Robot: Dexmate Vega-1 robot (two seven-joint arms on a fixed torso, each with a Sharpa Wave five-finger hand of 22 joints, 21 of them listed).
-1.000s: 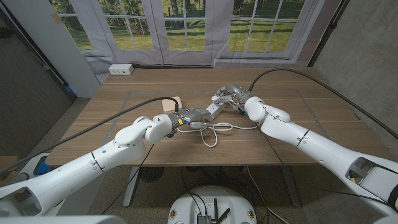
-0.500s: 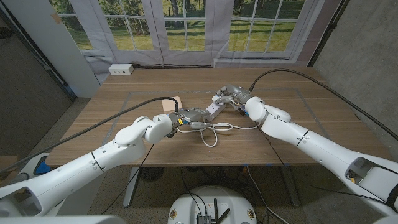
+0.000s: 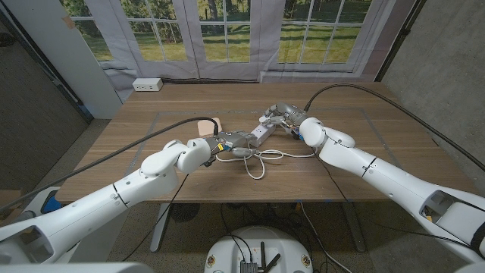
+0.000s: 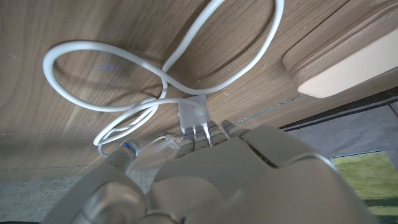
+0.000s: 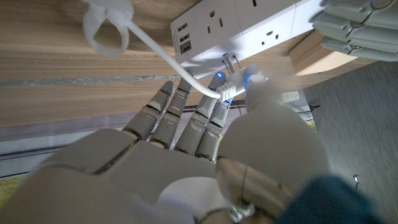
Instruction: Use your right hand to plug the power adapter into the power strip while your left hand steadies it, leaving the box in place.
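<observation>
The right hand (image 5: pixel 186 149) pinches the power adapter (image 5: pixel 239 84) between its thumb and fingers. The adapter's metal prongs point at the power strip (image 5: pixel 249 28), just beside the face with the plug holes. The prongs look close to a hole, but they do not seem to be pushed in yet, so the main job is probably not done. A white cord (image 5: pixel 165 56) runs from the adapter away past the fingers to a small bundle. In the head view the right hand (image 3: pixel 282 115) is at the far end of the strip (image 3: pixel 263 132). The left hand (image 3: pixel 233 142) is at the near end of the same strip, and it seems to press on it to keep it from sliding. How its fingers close on the strip cannot be told. In the left wrist view the left hand (image 4: pixel 249 174) has the strip's cord end just past its fingertips, and looped white cord (image 4: pixel 124 68) lies on the table (image 3: pixel 151 171) beyond. The box (image 3: pixel 206 127) sits just beside the left hand, on the far side, and no hand touches it. What is left seems to be lining up the prongs and pushing them all the way in.
</observation>
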